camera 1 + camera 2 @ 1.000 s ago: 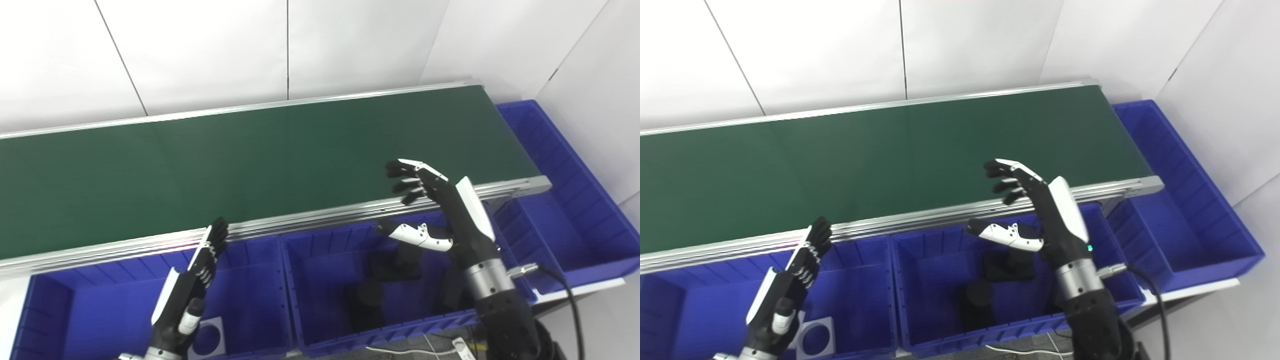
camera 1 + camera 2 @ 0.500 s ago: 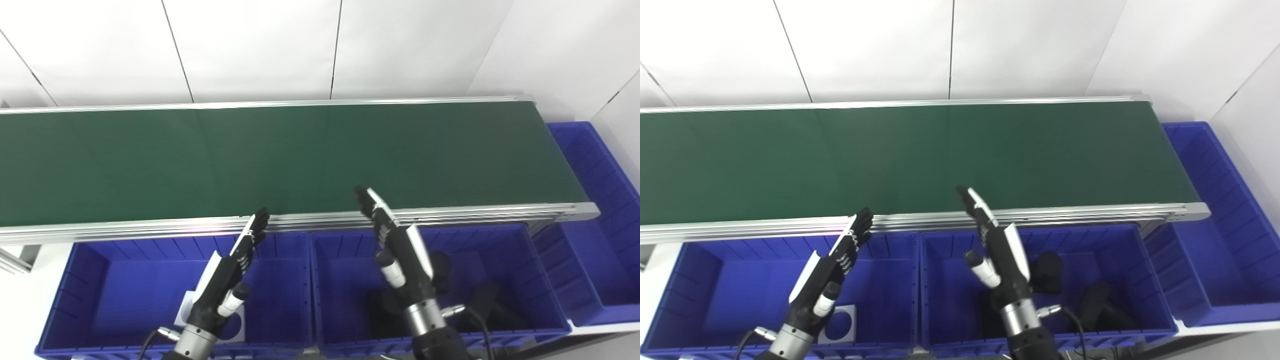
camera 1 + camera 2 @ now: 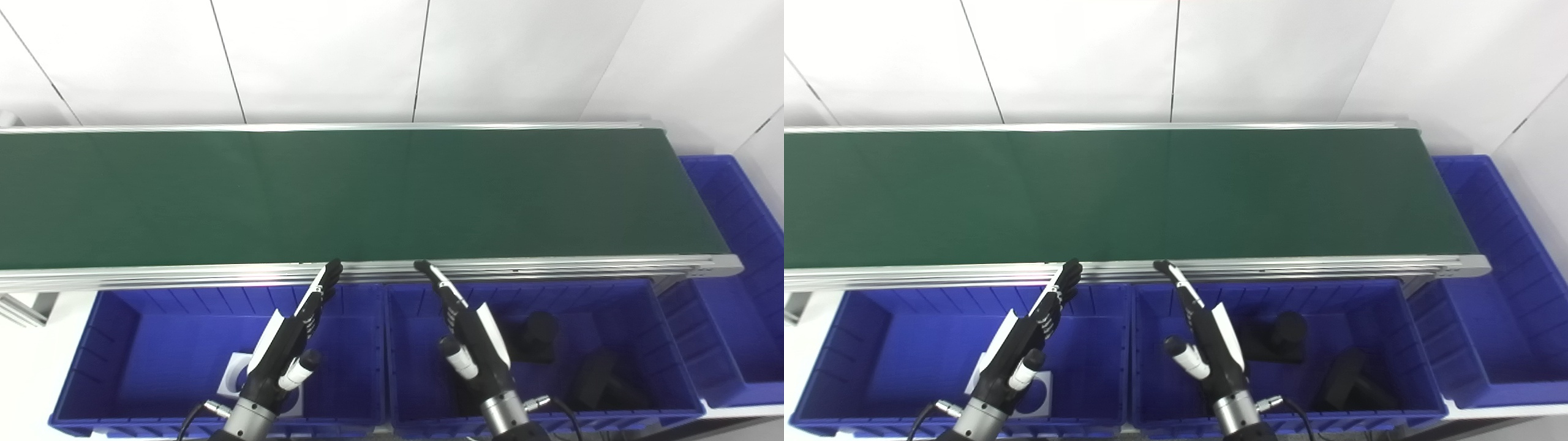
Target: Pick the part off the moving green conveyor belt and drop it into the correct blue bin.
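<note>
The green conveyor belt [image 3: 367, 196] runs across the view and carries no part. My left hand [image 3: 288, 343] is open and empty, fingers straight, over the left blue bin [image 3: 122, 318]. My right hand [image 3: 468, 334] is open and empty, fingers straight, over the middle blue bin [image 3: 637, 300]. Both sets of fingertips reach up to the belt's near rail. Black parts [image 3: 536, 334] lie in the middle bin to the right of my right hand. A white square part with a round hole [image 3: 1044, 392] lies in the left bin, partly hidden by my left hand.
A third blue bin [image 3: 747, 294] stands at the right end of the belt. An aluminium rail [image 3: 551, 266] edges the belt in front of the bins. White wall panels stand behind the belt.
The camera has swung left and levelled, shifting the whole picture. My right hand has drawn back off the belt and lowered over the middle bin, its fingers straightening. My left hand stays open.
</note>
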Robot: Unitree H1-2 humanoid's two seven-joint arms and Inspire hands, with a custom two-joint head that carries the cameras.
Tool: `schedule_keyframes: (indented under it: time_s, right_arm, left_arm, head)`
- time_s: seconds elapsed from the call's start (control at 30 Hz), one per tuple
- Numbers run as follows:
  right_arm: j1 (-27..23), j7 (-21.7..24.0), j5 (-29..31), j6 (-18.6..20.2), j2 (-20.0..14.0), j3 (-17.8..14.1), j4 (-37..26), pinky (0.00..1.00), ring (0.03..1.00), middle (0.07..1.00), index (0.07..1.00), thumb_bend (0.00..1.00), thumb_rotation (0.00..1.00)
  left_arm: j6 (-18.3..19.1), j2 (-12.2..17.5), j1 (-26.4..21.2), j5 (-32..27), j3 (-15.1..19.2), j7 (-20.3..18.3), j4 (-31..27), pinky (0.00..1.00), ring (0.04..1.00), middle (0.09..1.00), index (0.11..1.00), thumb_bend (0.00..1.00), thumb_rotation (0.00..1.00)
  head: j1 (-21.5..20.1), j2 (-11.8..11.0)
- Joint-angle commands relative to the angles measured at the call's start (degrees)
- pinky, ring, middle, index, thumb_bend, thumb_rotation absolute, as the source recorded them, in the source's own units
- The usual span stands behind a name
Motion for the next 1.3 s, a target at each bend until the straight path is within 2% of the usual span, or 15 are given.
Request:
schedule_keyframes:
  time_s: [0.0,0.3,0.5,0.6,0.7,0.83,1.27]
  right_arm:
    - [0.0,-0.3,-0.2,-2.0,-0.3,0.0,-0.1,1.0,1.0,0.976,0.927,1.0,1.0]
    - [-0.5,-0.1,1.5,-4.8,-0.3,0.4,2.8,1.0,1.0,0.967,0.928,1.0,1.0]
    - [-0.7,-0.8,2.4,-4.9,1.7,0.6,3.8,1.0,0.998,0.964,0.933,1.0,1.0]
    - [-0.6,-1.2,2.9,-4.8,2.7,0.4,4.1,1.0,1.0,0.961,0.928,1.0,1.0]
    - [-0.7,-0.9,3.4,-5.1,2.5,0.1,4.8,1.0,1.0,0.968,0.933,1.0,1.0]
    - [-0.9,-0.4,4.2,-5.5,1.9,-0.1,5.4,1.0,1.0,0.971,0.942,1.0,1.0]
    - [-1.0,-0.1,4.9,-6.1,1.5,0.2,6.7,1.0,0.987,0.956,0.923,0.99,1.0]
  left_arm:
    - [-1.7,0.3,-0.8,0.6,-0.4,1.2,-0.7,0.99,1.0,1.0,0.998,0.84,1.0]
    - [-1.7,0.3,-0.7,1.5,-1.7,3.3,0.0,1.0,1.0,1.0,0.995,0.83,1.0]
    - [-1.6,0.8,-0.6,0.1,-2.6,3.3,0.5,1.0,1.0,1.0,0.992,0.84,1.0]
    - [-1.6,0.7,-0.5,-0.1,-3.0,3.3,0.8,1.0,1.0,1.0,0.99,0.85,1.0]
    - [-1.6,0.8,-0.7,1.0,-3.6,4.3,1.2,1.0,1.0,1.0,0.985,0.83,1.0]
    - [-1.7,0.8,-0.9,1.7,-4.3,5.5,1.6,1.0,1.0,1.0,0.979,0.84,1.0]
    - [-1.7,1.3,-1.1,0.7,-4.9,6.1,2.1,1.0,1.0,1.0,0.978,0.87,1.0]
  head:
    - [0.4,-0.1]
    - [1.3,-0.8]
    - [0.5,-1.4]
    - [1.5,-1.7]
    - [3.6,-2.0]
    - [4.5,-2.1]
    - [3.1,-2.3]
